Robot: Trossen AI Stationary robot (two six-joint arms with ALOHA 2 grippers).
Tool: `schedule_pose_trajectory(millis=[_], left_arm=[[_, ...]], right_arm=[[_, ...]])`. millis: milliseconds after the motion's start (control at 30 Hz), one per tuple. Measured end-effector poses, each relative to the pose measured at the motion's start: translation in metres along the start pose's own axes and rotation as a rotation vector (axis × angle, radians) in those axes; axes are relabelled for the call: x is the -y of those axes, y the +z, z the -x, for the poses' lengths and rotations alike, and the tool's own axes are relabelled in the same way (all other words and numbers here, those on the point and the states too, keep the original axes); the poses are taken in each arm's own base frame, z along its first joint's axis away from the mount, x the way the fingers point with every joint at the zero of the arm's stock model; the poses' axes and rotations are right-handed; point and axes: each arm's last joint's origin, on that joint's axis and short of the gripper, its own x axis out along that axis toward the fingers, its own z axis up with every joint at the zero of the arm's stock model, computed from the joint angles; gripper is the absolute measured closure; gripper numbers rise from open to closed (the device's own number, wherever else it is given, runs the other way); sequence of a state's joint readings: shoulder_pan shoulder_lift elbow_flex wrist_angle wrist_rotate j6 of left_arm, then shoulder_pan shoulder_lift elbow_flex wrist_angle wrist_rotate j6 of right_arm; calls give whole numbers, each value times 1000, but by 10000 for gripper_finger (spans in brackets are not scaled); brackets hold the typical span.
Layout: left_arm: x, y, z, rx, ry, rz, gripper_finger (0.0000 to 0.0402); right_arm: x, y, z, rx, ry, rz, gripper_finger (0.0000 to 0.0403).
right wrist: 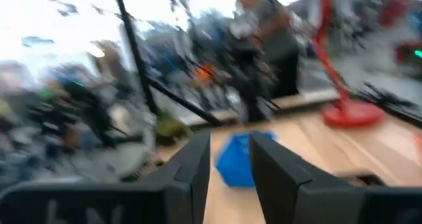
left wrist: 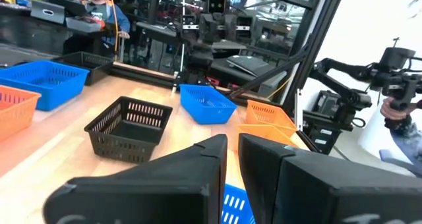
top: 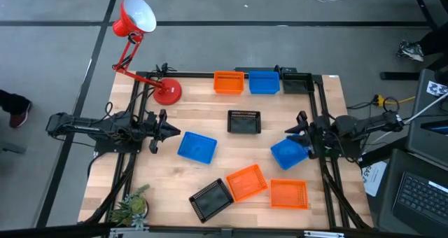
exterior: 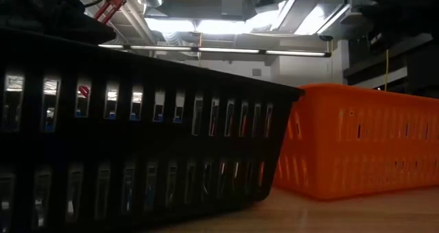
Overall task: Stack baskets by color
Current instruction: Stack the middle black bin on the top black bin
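Blue plastic is what the step in hand appears to concern: no pile has been built yet, and the pairing of the blue baskets is judged to be under way. The right claw [top: 295, 133] is held over the table [top: 231, 101] just beside the right-hand blue basket [top: 287, 155], which is seen somewhat tilted. Its fingers are parted to a middling gap with nothing seen clamped between them, and contact with the basket cannot be told. The left claw [top: 162, 131] is kept at a narrow slit, empty, just beside the left-hand blue basket [top: 197, 147]. A third blue basket [top: 264, 82] is set at the far edge between an orange one [top: 228, 82] and a black one [top: 297, 82]. For the next move, a thin rim would have to be pinched and one blue basket lowered squarely into another, since the tapered walls are judged to nest only when aligned. All are shallow rectangles of smooth moulded plastic with slotted, mesh-like walls, as shown close up on the near black basket [exterior: 137, 144].
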State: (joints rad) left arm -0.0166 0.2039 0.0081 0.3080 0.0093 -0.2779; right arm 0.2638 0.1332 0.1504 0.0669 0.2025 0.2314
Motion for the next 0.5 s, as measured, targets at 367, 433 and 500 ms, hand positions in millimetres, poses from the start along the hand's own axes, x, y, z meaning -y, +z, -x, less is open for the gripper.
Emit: schedule_pose_trajectory(millis=[367,433,500], left_arm=[[-2,0,0,16,57,0,370],[-2,0,0,16,58,0,370],[-2,0,0,16,58,0,370]], right_arm=[[-2,46,-44,-379,-320,59,297],[2,55,-61,-450,-375,83,297],[9,62,-81,-513,-439,82,297]])
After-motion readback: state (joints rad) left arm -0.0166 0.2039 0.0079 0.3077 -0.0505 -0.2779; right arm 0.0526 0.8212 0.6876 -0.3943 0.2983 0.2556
